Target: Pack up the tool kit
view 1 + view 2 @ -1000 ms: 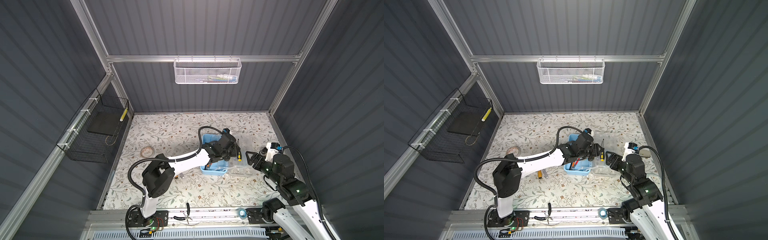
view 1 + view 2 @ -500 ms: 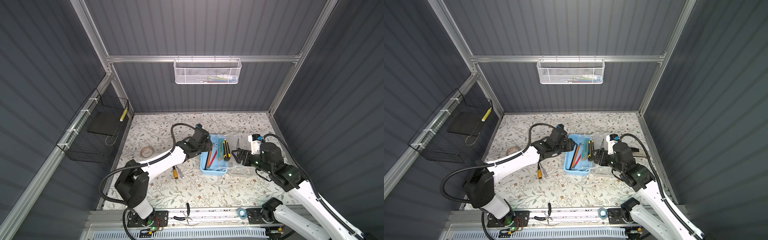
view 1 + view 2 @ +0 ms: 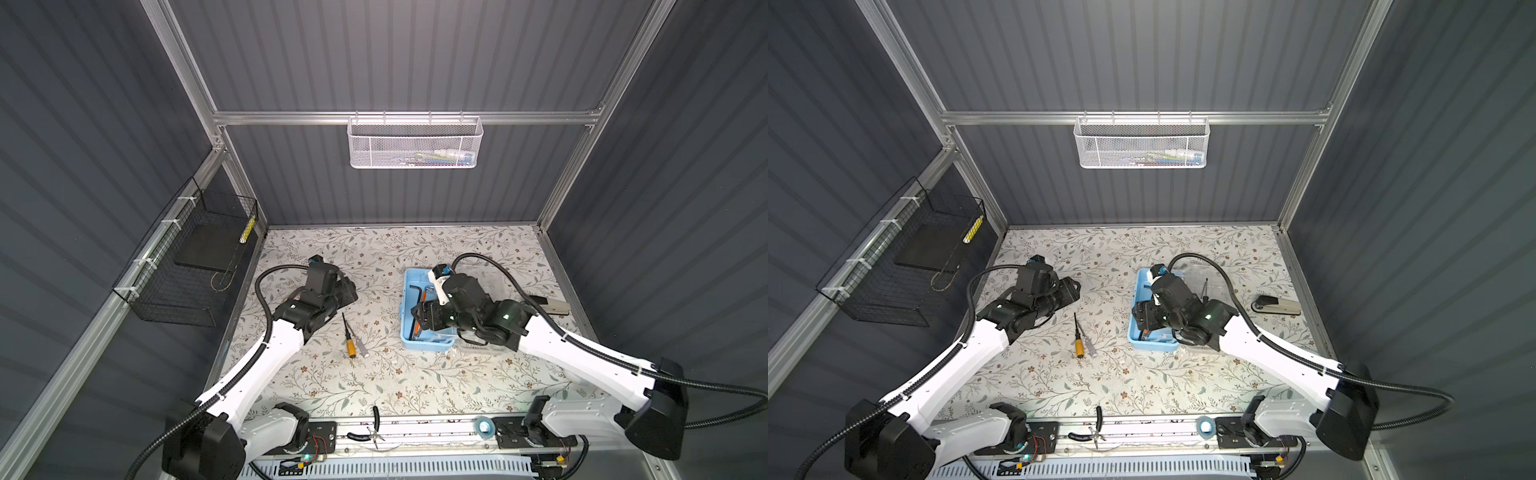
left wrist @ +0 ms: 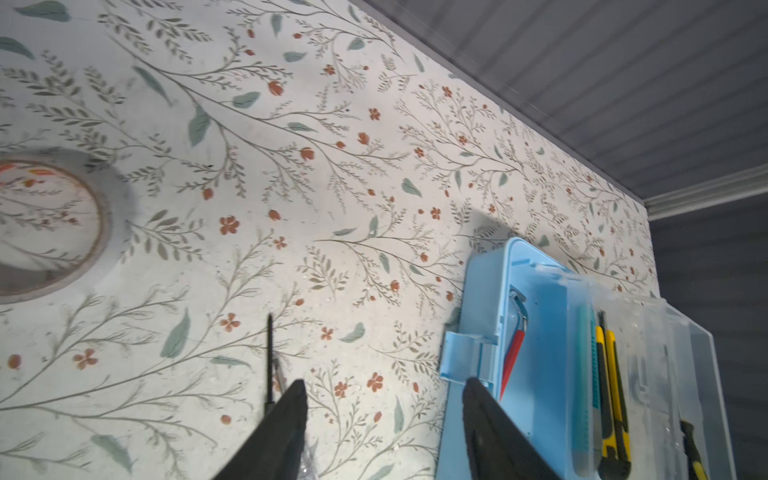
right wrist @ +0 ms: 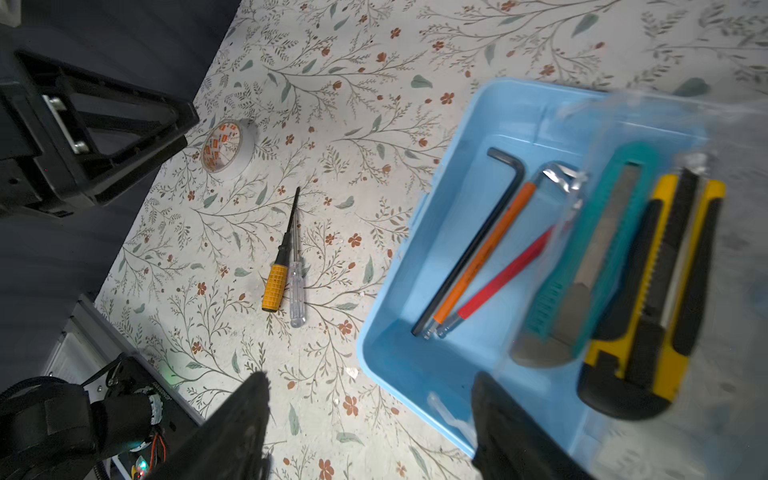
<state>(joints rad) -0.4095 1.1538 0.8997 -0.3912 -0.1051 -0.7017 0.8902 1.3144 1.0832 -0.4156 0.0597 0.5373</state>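
Blue box (image 3: 428, 344) on the flowered table (image 3: 374, 395), right of middle, largely hidden under the right arm (image 3: 552, 336) in both top views. Inside, hex keys (image 5: 469, 245); teal knife (image 5: 582, 266) and yellow-black knife (image 5: 660, 291) blurred behind the clear lid (image 5: 665, 124). Right claw (image 5: 370, 376) spread, empty, one finger over the box, one over the table. Left claw (image 4: 384, 382) spread too, holding nothing, beside the box. Two screwdrivers (image 5: 275, 286) touching side by side, apart from the box. Tape roll (image 4: 106, 216) cut off by the frame edge.
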